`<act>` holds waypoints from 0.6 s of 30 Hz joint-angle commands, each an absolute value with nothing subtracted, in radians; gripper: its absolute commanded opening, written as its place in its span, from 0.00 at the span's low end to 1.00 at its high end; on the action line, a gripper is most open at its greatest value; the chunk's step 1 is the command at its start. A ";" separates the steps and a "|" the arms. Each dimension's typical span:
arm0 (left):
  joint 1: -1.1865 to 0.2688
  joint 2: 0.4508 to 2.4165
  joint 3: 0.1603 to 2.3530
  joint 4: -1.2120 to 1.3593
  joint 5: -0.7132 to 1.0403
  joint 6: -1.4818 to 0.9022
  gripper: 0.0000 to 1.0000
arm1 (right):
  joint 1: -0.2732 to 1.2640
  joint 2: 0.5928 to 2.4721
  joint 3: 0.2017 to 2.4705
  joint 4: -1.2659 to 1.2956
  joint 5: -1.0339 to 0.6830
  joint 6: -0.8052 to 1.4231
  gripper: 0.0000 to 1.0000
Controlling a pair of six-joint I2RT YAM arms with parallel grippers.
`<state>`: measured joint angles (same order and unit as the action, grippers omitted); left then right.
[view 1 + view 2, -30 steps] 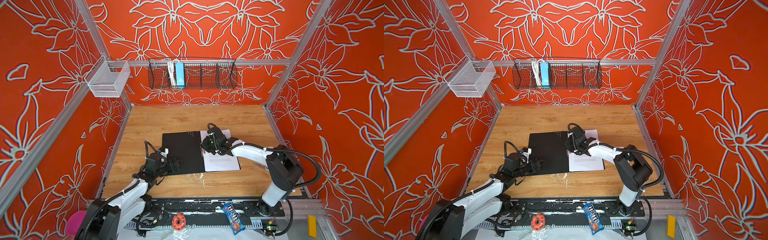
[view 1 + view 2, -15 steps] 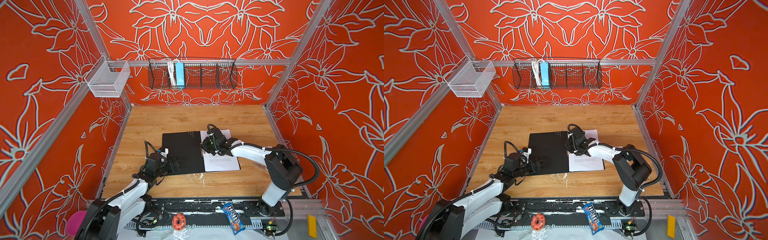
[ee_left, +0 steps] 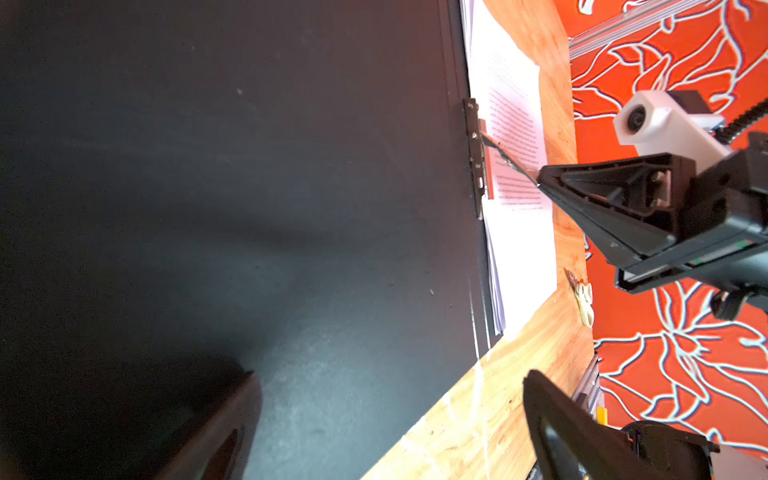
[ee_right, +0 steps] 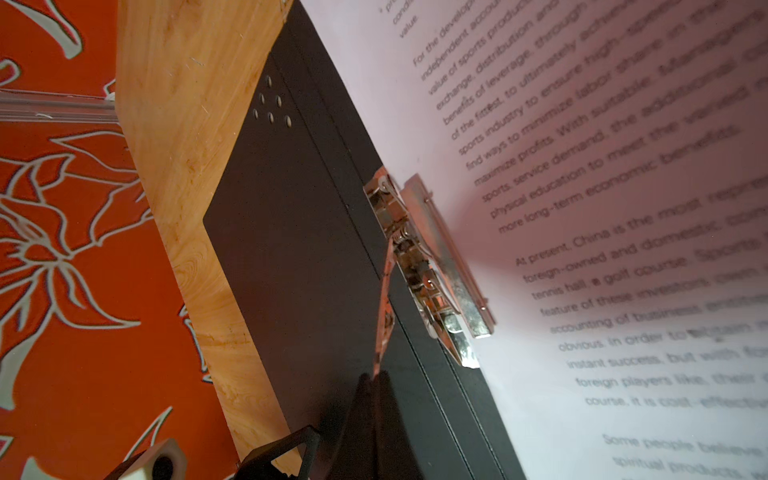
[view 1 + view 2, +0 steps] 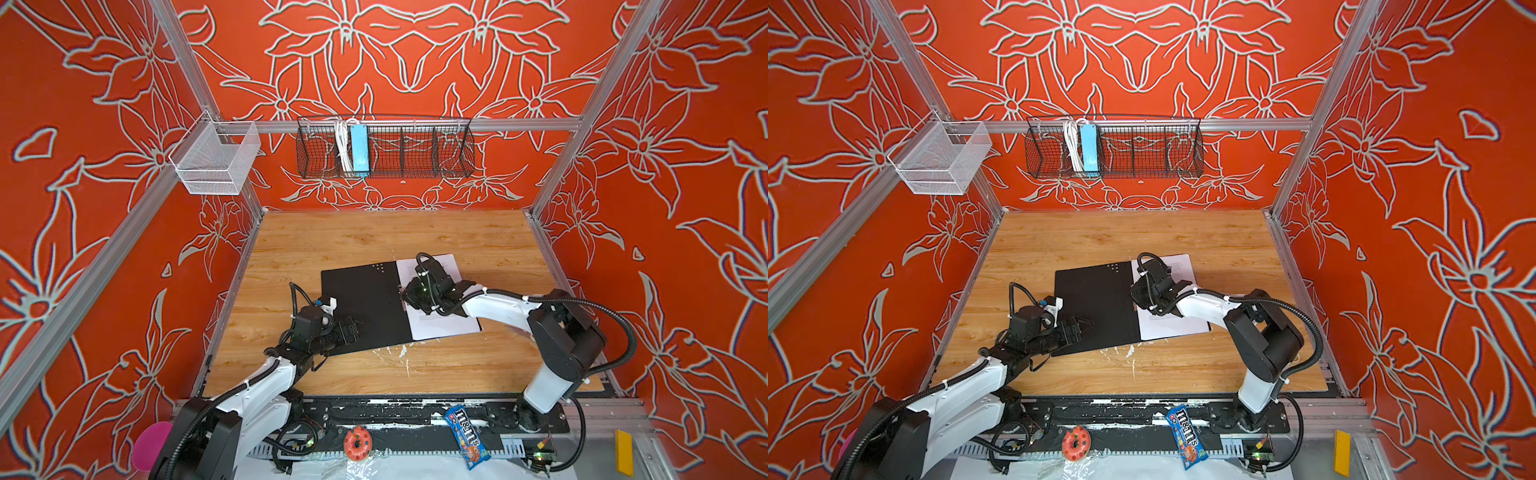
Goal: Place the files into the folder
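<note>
Table [image 5: 374, 241] bears files [image 5: 449, 326] in black folder [image 5: 365, 299]; left claw [image 5: 360, 325] wide, right claw [image 3: 539, 181] pinching clip [image 4: 432, 266].

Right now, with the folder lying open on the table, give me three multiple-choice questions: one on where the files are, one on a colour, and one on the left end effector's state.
1. Where do the files lie?
A. in the wire basket
B. on the right half of the open folder
C. on the table, left of the folder

2. What colour is the folder's upturned face?
A. blue
B. white
C. black

3. How is the left end effector?
A. open
B. shut on the files
C. shut on the folder

Answers:
1 B: both top views show the sheets on the folder's right half, beside its metal clip.
2 C: the face that is up is black in every view.
3 A: the left wrist view shows its fingers spread wide over the folder's corner.
</note>
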<state>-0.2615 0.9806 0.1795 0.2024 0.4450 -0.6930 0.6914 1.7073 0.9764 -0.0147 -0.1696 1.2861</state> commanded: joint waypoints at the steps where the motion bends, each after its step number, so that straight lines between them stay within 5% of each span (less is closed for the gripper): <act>1: -0.257 1.012 0.169 0.165 0.435 -0.702 0.98 | 0.686 1.700 0.957 -0.032 -0.144 1.247 0.00; 18: -0.258 1.002 0.170 -0.016 0.271 -0.836 0.98 | 0.647 1.706 0.749 0.045 -0.134 1.140 0.00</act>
